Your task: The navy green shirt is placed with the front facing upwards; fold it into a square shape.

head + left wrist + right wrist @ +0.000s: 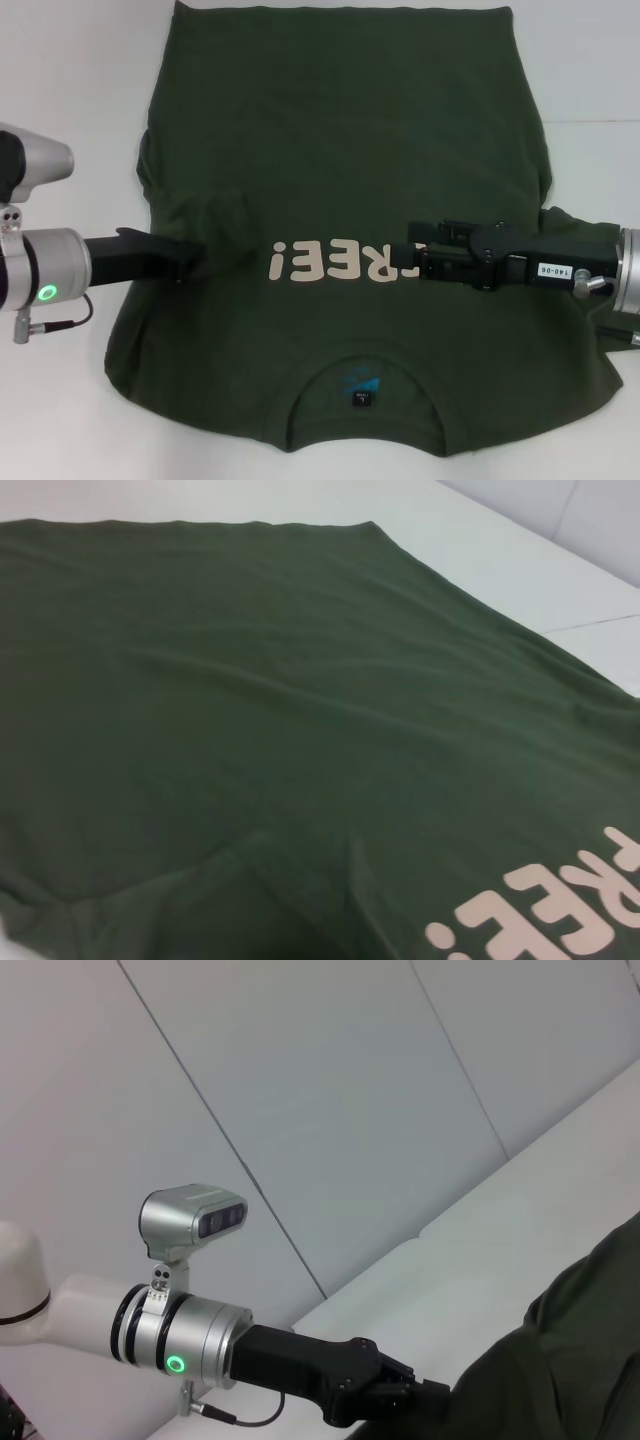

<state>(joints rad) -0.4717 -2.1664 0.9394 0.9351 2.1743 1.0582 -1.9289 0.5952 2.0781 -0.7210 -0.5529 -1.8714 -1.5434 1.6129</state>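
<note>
The navy green shirt [340, 150] is spread flat on the white tabletop [70, 80], front side up, with its collar [365, 372] at the edge nearest the robot and its hem at the far edge. The cream lettering [310, 262] is seen across the chest, and a small blue mark with a dark tag [358, 397] is visible just inside the collar.

The shirt's left side is gathered in folds where the left gripper [190, 262] meets it, beside the "!" end of the lettering; the gripper tip is buried in the cloth, and it is closed. In the right wrist view the same left gripper [400, 1392] is seen reaching into the shirt's edge [560, 1360].

The right gripper [412, 262] is held over the chest, covering the other end of the lettering, with its arm lying across the shirt's right sleeve [575, 230]. It is open.

In the left wrist view the shirt's smooth body [250, 680] is seen stretching away from the lettering [560, 905] toward the hem.
</note>
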